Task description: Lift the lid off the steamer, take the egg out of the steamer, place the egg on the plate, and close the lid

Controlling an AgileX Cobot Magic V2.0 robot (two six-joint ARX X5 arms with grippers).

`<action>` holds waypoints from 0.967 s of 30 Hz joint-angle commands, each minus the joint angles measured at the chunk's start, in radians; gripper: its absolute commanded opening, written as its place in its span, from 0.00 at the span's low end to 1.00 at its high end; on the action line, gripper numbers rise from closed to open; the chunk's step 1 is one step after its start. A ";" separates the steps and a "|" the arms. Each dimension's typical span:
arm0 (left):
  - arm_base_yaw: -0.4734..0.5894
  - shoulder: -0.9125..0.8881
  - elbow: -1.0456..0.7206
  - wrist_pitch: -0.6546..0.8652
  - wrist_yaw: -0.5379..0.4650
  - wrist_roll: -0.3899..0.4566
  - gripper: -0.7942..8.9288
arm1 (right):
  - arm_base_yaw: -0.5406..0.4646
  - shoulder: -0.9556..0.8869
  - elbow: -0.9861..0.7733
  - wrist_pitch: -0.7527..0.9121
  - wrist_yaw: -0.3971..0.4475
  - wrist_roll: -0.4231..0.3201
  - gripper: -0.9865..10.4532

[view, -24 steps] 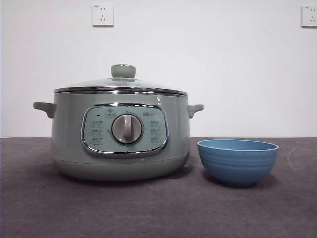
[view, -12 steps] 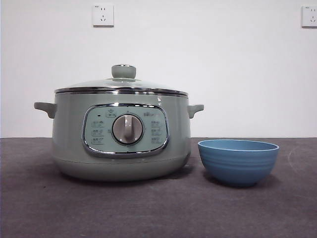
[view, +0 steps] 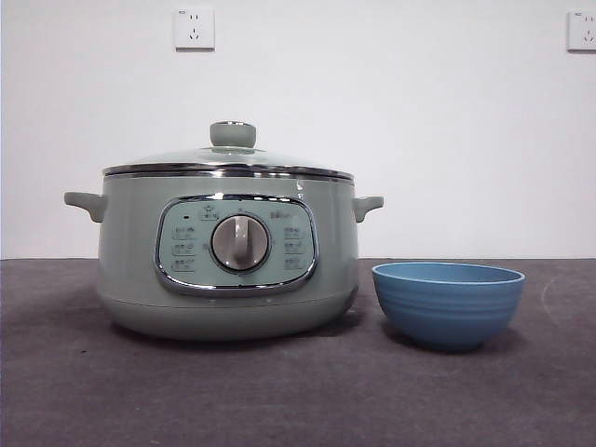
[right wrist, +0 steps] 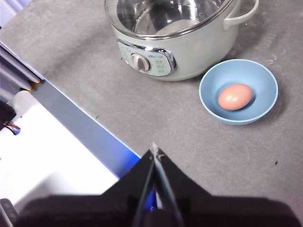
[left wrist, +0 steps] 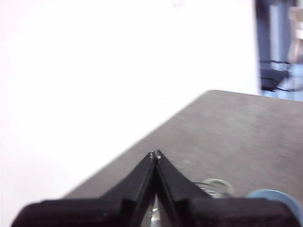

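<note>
- The egg (right wrist: 235, 96) lies in the plate (right wrist: 211, 105), long axis running across the bowl, at a slant to the steamer's (view: 130, 270) panel face.
- The lid (view: 228, 160) sits closed on the steamer, mid-table (view: 279, 400).
- Left gripper (left wrist: 155, 154) rises and right gripper (right wrist: 154, 151) waits, both with jaws pressed together, empty.
- Risk seems slight: a bumped plate could roll the egg.

A: Steamer (view: 228, 265) position?
B: On the table (view: 279, 400), left side; lid (view: 228, 158) seated on it.
A: Plate (view: 448, 304)?
B: Just right of the steamer, apart from it, egg (right wrist: 235, 96) inside.
</note>
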 commanded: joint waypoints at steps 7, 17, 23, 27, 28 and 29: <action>0.171 -0.335 -0.488 0.247 -0.097 0.021 0.08 | 0.001 0.000 0.002 0.003 0.003 0.006 0.09; 0.226 -0.695 -1.047 0.437 -0.198 -0.063 0.08 | 0.001 0.000 0.002 0.002 0.003 0.006 0.09; 0.240 -0.805 -1.217 0.439 -0.324 -0.144 0.08 | 0.001 0.000 0.002 0.002 0.003 0.006 0.09; 0.250 -0.846 -1.291 0.440 -0.393 -0.201 0.08 | 0.001 0.000 0.002 0.002 0.003 0.006 0.09; 0.252 -0.855 -1.305 0.439 -0.402 -0.207 0.08 | 0.001 0.000 0.002 0.002 0.003 0.006 0.09; 0.254 -0.863 -1.319 0.438 -0.412 -0.216 0.08 | 0.001 0.000 0.002 0.002 0.003 0.006 0.09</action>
